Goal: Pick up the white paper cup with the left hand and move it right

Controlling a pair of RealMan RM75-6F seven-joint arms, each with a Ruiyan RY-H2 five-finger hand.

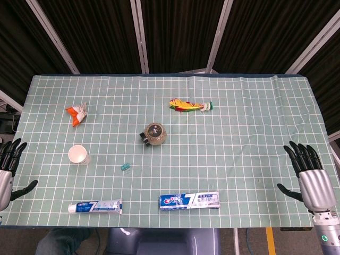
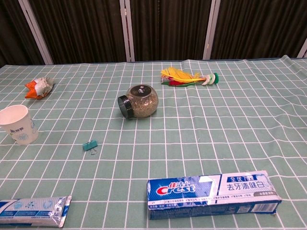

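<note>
The white paper cup point(image 1: 78, 154) point(image 2: 18, 124) stands upright on the left part of the green checked table, its mouth facing up. My left hand point(image 1: 9, 170) hovers above the table's left edge, well to the left of the cup, fingers spread and holding nothing. My right hand point(image 1: 309, 173) hovers above the right edge, fingers apart and empty. Neither hand shows in the chest view.
A toothpaste tube point(image 1: 95, 206) point(image 2: 33, 211) lies in front of the cup. A teal binder clip point(image 1: 126, 167) point(image 2: 89, 145), a tipped glass jar point(image 1: 154, 134) point(image 2: 139, 101), a Crest box point(image 1: 189, 201) point(image 2: 213, 193), a crumpled wrapper point(image 1: 77, 113) point(image 2: 39, 87) and a feather shuttlecock point(image 1: 190, 105) point(image 2: 188, 77) lie around.
</note>
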